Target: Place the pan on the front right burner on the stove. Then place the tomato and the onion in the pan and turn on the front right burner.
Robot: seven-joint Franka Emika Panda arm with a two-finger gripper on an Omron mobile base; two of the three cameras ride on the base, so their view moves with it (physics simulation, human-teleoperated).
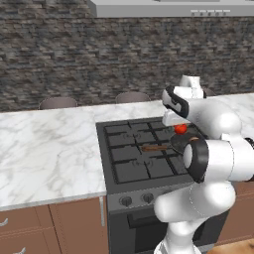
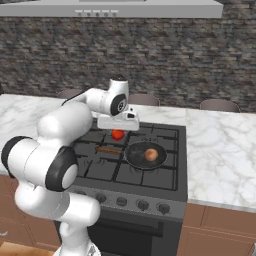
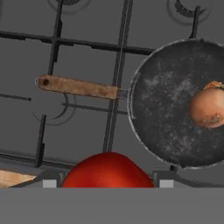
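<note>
The black pan (image 2: 139,159) sits on the front right burner (image 2: 161,177) of the stove (image 2: 167,134), its wooden handle (image 2: 109,149) pointing left. Inside the pan lies the brownish onion (image 2: 150,155). My gripper (image 2: 118,131) hangs over the middle of the stove, left of the pan, shut on the red tomato (image 2: 118,134). From the hand, the tomato (image 3: 107,168) sits between the fingertips, with the pan (image 3: 166,109), onion (image 3: 208,107) and handle (image 3: 78,86) below. The left base view shows the tomato (image 1: 180,129) and handle (image 1: 155,148); my arm hides most of the pan there.
Marble counter runs left (image 1: 49,144) and right (image 2: 220,150) of the stove. Round knobs (image 2: 142,204) line the grey front panel. A stone wall and a range hood (image 2: 150,9) stand behind, with stool backs (image 1: 58,102) past the counter.
</note>
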